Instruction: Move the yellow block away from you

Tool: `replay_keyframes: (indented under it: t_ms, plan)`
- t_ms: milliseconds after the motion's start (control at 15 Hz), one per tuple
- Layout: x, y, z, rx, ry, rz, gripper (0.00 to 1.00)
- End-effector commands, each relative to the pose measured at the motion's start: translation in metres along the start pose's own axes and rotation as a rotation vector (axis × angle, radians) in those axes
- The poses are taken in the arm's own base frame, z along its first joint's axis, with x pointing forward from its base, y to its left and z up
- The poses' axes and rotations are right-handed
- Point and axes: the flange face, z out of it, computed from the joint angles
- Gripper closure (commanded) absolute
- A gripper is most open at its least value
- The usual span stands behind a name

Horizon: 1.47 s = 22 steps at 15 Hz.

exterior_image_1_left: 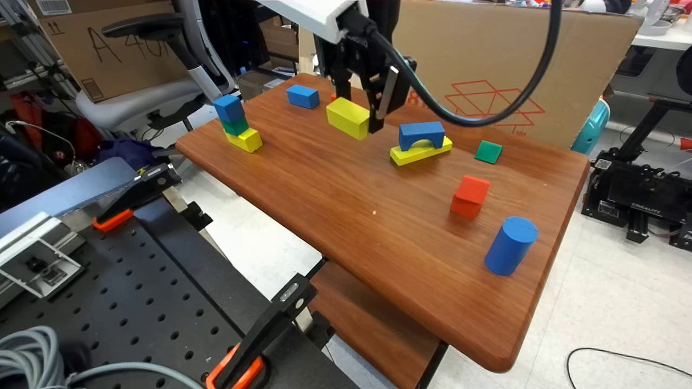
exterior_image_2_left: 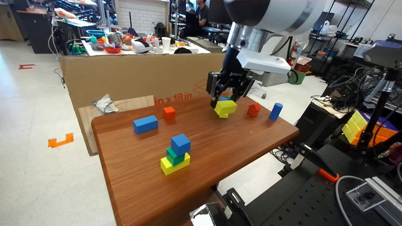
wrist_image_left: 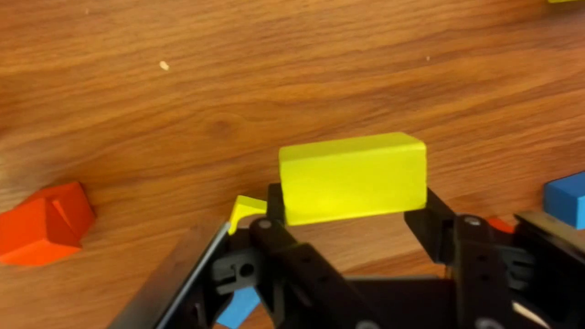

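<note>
The yellow block (exterior_image_1_left: 348,119) is a chunky plain brick held in the air above the wooden table. It also shows in an exterior view (exterior_image_2_left: 226,107) and large in the wrist view (wrist_image_left: 353,180). My gripper (exterior_image_1_left: 361,111) is shut on it, with one finger at each end of its length. In the wrist view the gripper (wrist_image_left: 349,201) has both fingertips touching the block's ends, and the block sits slightly tilted in the picture. In an exterior view the gripper (exterior_image_2_left: 225,102) and block partly hide the blue arch and thin yellow bar behind them.
On the table (exterior_image_1_left: 324,183) are a blue arch (exterior_image_1_left: 421,133) on a yellow bar (exterior_image_1_left: 419,154), a green piece (exterior_image_1_left: 488,152), red blocks (exterior_image_1_left: 469,197), a blue cylinder (exterior_image_1_left: 511,246), a blue brick (exterior_image_1_left: 303,96), a red cube (exterior_image_2_left: 169,113) and a blue-green-yellow stack (exterior_image_2_left: 176,158). Cardboard (exterior_image_2_left: 135,78) stands behind.
</note>
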Motion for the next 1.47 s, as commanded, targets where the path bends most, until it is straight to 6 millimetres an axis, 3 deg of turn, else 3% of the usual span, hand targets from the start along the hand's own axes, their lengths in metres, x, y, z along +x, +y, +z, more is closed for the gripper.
replay_keyframes:
  t_ms: [0, 467, 933, 1200, 1267, 1400]
  plan:
    - [0.008, -0.017, -0.005, 0.023, -0.028, -0.105, 0.58]
    - [0.025, -0.026, 0.029, 0.023, -0.074, -0.124, 0.58]
    - [0.025, -0.023, 0.068, 0.008, -0.02, -0.113, 0.58]
    - [0.025, -0.022, 0.073, 0.002, -0.009, -0.105, 0.58]
    - [0.025, -0.022, 0.072, 0.002, -0.009, -0.103, 0.08]
    - [0.023, -0.022, 0.069, 0.002, -0.005, -0.103, 0.01]
